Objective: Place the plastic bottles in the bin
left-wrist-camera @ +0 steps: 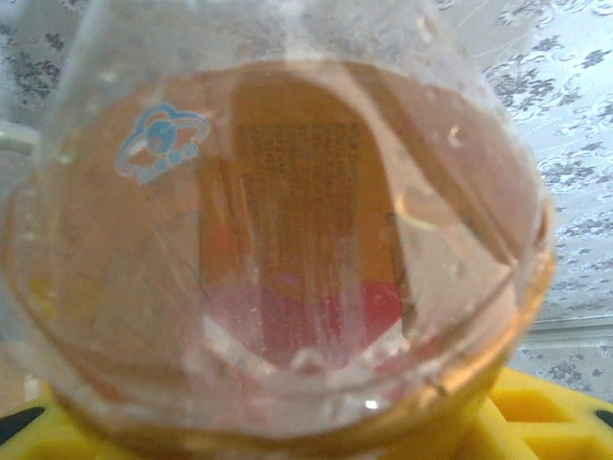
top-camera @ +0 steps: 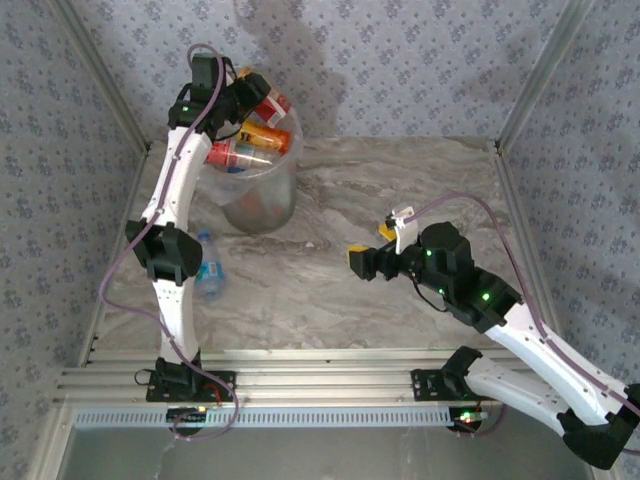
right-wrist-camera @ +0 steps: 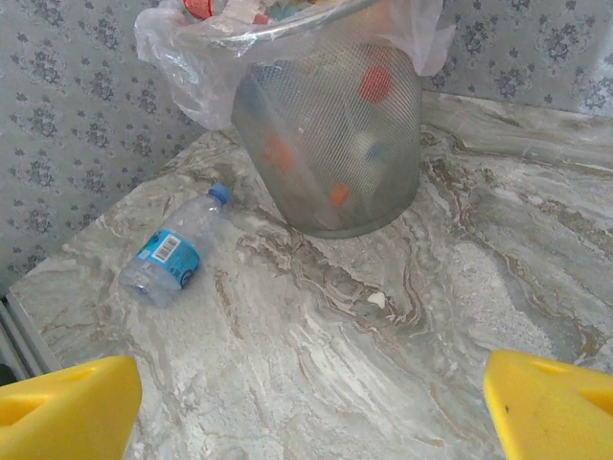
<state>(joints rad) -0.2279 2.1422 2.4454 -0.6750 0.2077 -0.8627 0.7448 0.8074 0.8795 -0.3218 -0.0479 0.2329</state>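
**One bottle on the table, far-left of your open right gripper**

The blue-label bottle (top-camera: 208,265) lies on its side on the marble table (top-camera: 400,200), near the left edge, just beside the left arm's elbow and in front of the bin (top-camera: 262,190).

- Axis: runs roughly near-to-far in the top view. The blue cap points away from the bases, toward the bin, and the base points back at you.
- From the right wrist, the blue-label bottle (right-wrist-camera: 172,254) sits up and left of the fingers. Its axis is diagonal there, cap toward the bin (right-wrist-camera: 326,144).
- right gripper (top-camera: 372,243): jaws spread wide, nothing between them, facing left across the table. It's well apart from the bottle, with clear marble between.
- left gripper (top-camera: 238,98): over the bin's mouth. An orange-tinted bottle (left-wrist-camera: 287,259) sits base-on right against its yellow pads (left-wrist-camera: 546,422). You can't tell whether it's clamped or loose.

My read: the two grippers are about equally far away, but the right one is free. You'd want to turn the wrist so the jaws close across the bottle's axis, not along it.
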